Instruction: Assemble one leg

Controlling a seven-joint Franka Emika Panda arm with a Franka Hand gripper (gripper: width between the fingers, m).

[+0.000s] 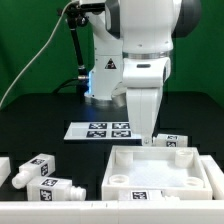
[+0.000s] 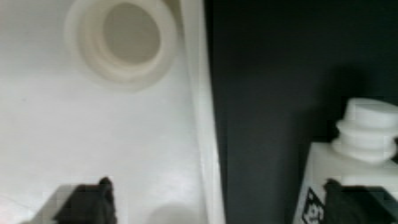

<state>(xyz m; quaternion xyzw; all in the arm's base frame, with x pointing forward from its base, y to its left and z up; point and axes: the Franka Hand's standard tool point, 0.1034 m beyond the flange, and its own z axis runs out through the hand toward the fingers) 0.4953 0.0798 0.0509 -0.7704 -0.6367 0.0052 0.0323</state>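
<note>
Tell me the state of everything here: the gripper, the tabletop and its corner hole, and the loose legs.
Gripper: open, holding nothing.
Tabletop: flat on the table, no leg fitted.
Corner hole: empty.
Leg beside the tabletop: lying loose, not gripped.
Far left leg: lying on its side, loose.
Near left leg: lying on its side, loose.

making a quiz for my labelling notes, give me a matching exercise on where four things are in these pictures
1 marker board
2 tabletop
3 front leg
4 pincer

a lying at the exterior view's lower left
b open, over the tabletop's edge
c flat, beyond the tabletop
d exterior view's lower right

Pairs: 1-c, 2-d, 3-a, 4-b
</note>
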